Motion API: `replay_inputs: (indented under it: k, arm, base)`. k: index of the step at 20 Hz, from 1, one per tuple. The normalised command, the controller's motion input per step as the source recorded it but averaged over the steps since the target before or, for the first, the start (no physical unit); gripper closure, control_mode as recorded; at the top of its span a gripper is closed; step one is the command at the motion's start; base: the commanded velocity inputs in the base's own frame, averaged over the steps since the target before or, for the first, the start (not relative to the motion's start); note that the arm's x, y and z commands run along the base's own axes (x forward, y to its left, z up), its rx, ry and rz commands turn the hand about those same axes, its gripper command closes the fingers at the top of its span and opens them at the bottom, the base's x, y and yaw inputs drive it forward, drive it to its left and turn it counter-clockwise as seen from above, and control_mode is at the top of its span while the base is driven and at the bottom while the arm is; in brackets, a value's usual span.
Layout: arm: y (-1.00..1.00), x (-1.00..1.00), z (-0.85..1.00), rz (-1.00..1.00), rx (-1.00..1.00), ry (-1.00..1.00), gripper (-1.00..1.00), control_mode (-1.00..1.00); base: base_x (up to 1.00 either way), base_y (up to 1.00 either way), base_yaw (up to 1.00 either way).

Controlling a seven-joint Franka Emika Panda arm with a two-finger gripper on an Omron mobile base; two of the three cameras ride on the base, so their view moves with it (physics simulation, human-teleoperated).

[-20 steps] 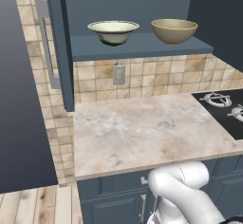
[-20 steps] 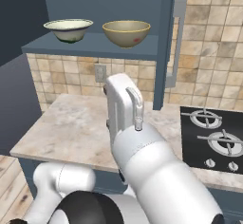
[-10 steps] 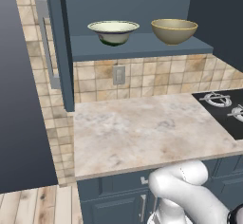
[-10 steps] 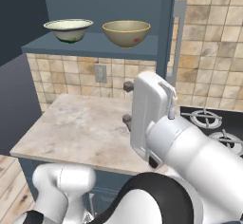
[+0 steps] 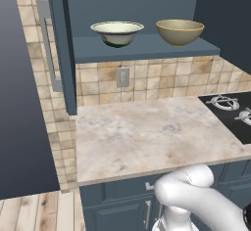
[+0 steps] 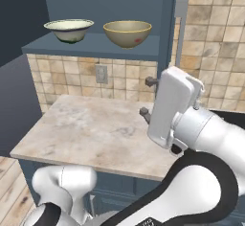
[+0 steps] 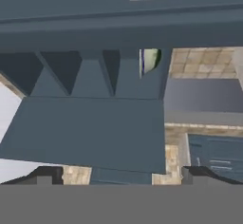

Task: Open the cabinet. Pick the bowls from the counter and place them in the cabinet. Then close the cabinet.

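Already shelved: from the left base view, cream-green bowl (image 5: 117, 32) and mustard bowl (image 5: 179, 31) side by side inside the cabinet (image 5: 142, 48), both doors swung wide, counter (image 5: 152, 132) bare below.

From the right base view, same two bowls on the shelf, well above and left of the fingers; hand raised over the counter's right part, near the right door's silver handle (image 6: 179, 33).

From the hand view, fingertips (image 7: 45, 174) spread wide at the bottom edge, nothing between them; open door panel (image 7: 90, 133) close ahead, a sliver of cream-green bowl beyond it.

Left to do, judging by this: closing both doors. Likely trouble: pushing the panel edge-on and jamming it, slipping off the handle, or leaving a door ajar.
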Motion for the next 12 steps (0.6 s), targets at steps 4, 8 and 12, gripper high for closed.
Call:
replay_inputs:
  k: [4, 8, 12]
  arm:
    - [-0.56, 0.08, -0.03, 0.11, 0.08, 0.0, -1.0, -1.0]
    - [-0.26, 0.27, -0.06, 0.12, 0.02, 0.0, -1.0, -1.0]
    - [-0.22, 0.41, -0.09, 0.11, 0.01, 0.0, -1.0, -1.0]
  base:
    - [0.0, 0.0, 0.0]
    - [0.0, 0.0, 0.0]
    - [0.0, 0.0, 0.0]
